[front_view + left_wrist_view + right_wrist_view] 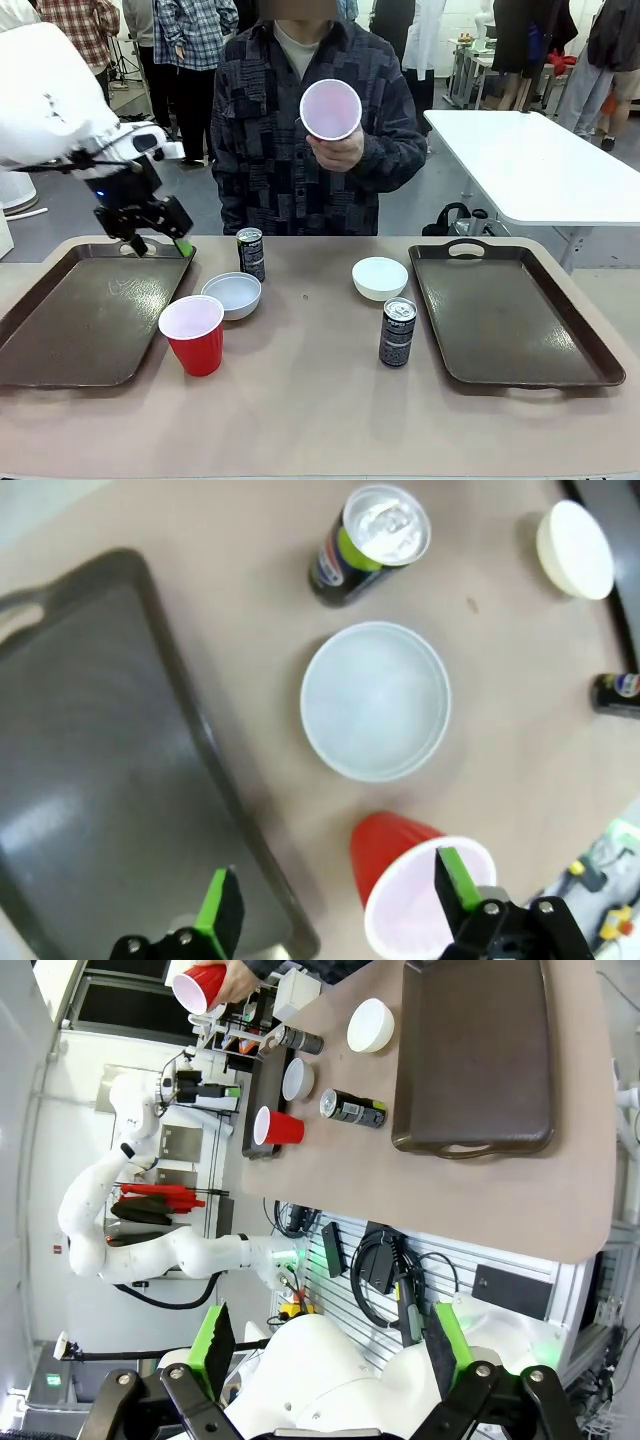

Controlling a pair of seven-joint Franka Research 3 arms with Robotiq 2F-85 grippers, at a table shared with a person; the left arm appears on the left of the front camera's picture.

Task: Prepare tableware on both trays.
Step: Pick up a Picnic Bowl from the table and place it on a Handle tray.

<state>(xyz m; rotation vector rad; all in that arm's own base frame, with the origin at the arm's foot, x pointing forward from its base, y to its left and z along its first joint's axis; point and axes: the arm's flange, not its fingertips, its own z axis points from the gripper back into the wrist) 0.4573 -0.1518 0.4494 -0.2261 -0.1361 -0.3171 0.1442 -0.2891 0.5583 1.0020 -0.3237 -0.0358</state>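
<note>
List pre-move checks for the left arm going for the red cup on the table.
1. Left gripper open: ok.
2. Right gripper open: ok.
3. Red cup upright, apart from the bowl: ok.
4. Left gripper centred over that cup: not ok, it straddles the rim of the left tray.
5. Second cup on the table: not ok, the person's hand holds it.
</note>
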